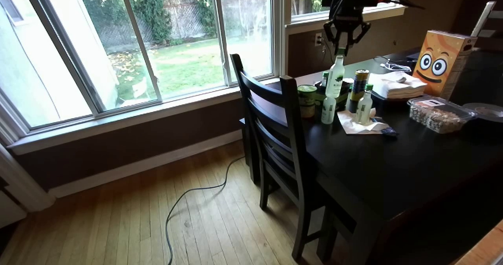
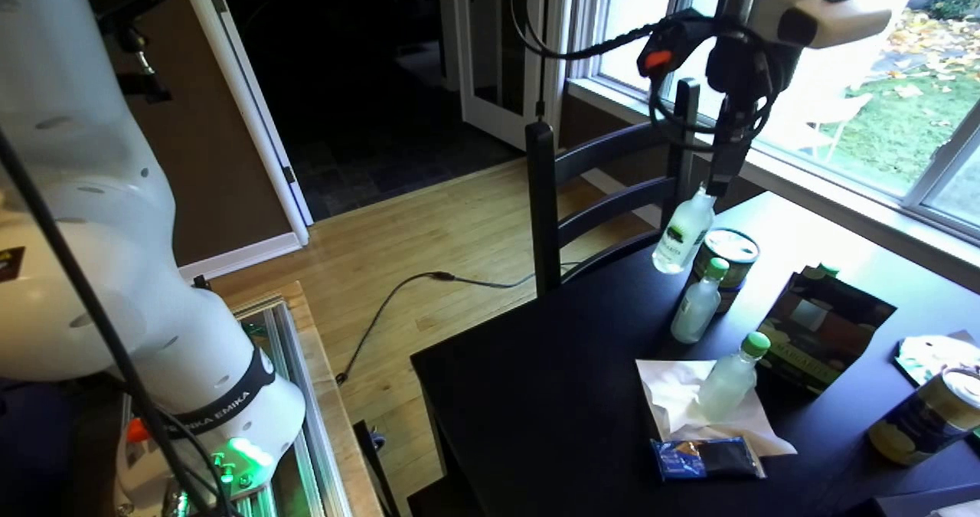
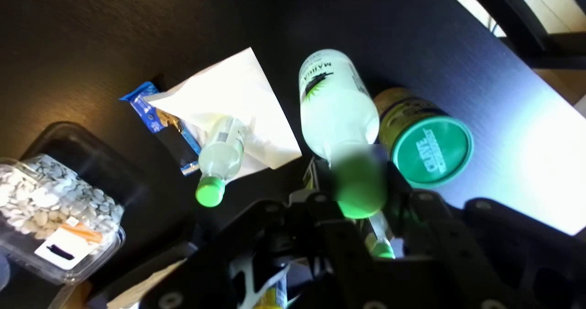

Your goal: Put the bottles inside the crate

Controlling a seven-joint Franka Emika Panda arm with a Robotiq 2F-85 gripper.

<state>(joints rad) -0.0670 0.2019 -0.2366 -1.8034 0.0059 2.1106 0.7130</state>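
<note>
Currently, the gripper (image 1: 341, 52) is clamping one bottle (image 1: 335, 80) by its green-capped top, suspending it above the table (image 1: 393, 170).

Tilted bottle (image 2: 684, 233) in hand (image 2: 715, 186)

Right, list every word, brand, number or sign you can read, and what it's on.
"MARGA": on the held bottle, upside down in the wrist view.
"MARGARITA": on the crate, in an exterior view.
"EMIKA": on the robot arm's band, the word before it unclear.
Too small or blurred: all other print, including the green lid, blue wrapper and clear tub's label.
</note>
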